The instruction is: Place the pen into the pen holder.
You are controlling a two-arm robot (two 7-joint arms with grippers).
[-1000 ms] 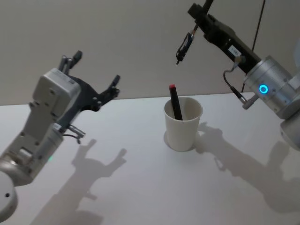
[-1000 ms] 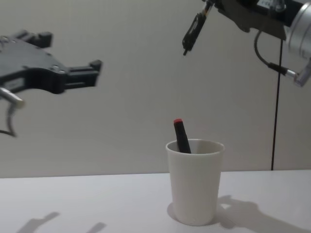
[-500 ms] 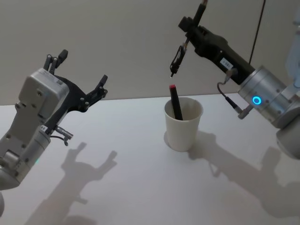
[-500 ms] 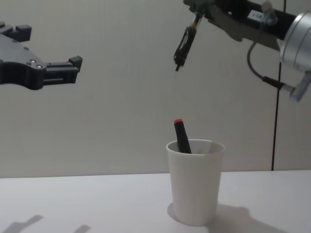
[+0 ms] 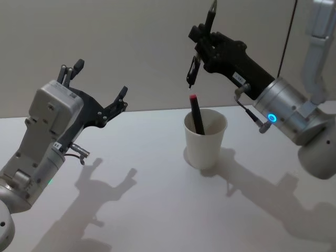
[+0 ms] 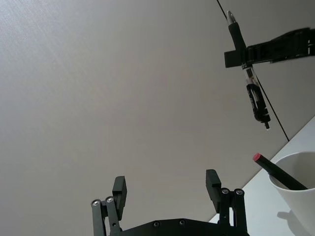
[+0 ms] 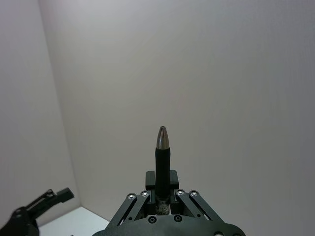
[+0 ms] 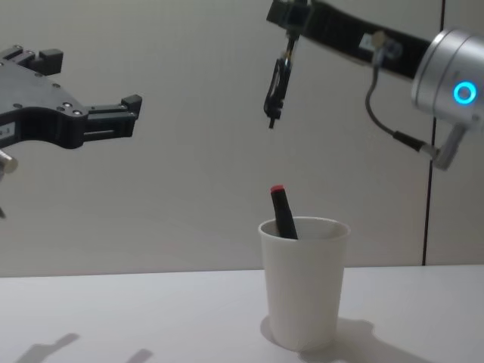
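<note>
Gripping a black pen (image 5: 193,71) around its middle, the right pincer (image 5: 203,41) is hanging high above the white pen holder (image 5: 205,139), pen tip pointing up. A red-capped marker (image 5: 196,113) is leaning inside the cup on the tabletop (image 5: 157,210). Well to the left, the left pincer (image 5: 100,92) is hovering spread wide, holding nothing.

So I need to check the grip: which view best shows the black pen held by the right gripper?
The left wrist view: the black pen shows full-length in the right gripper. The head view foreshortens it; the right wrist view shows just its upper end.
</note>
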